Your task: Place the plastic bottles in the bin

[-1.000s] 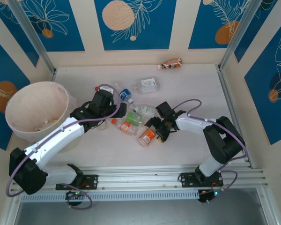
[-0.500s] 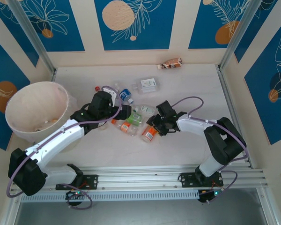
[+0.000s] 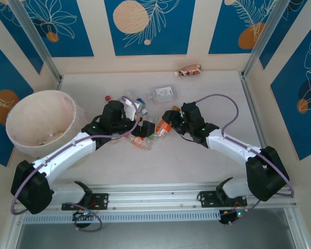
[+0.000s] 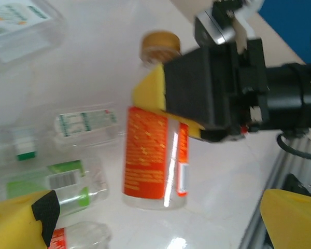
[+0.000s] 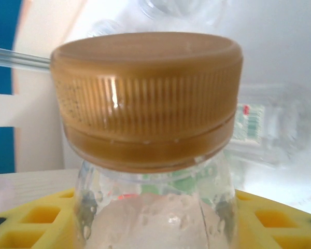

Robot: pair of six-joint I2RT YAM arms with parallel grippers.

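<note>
Right gripper (image 3: 170, 120) pinches the likely light, slippery orange-labelled clear plastic bottle (image 4: 150, 155) at its stiffer neck; left gripper (image 3: 136, 126) gapes.

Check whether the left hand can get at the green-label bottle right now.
Probably yes. The left hand is open, and the green bottle lies uncovered right next to it. The right hand, shut on the orange bottle, hangs close alongside and could crowd the approach.
</note>
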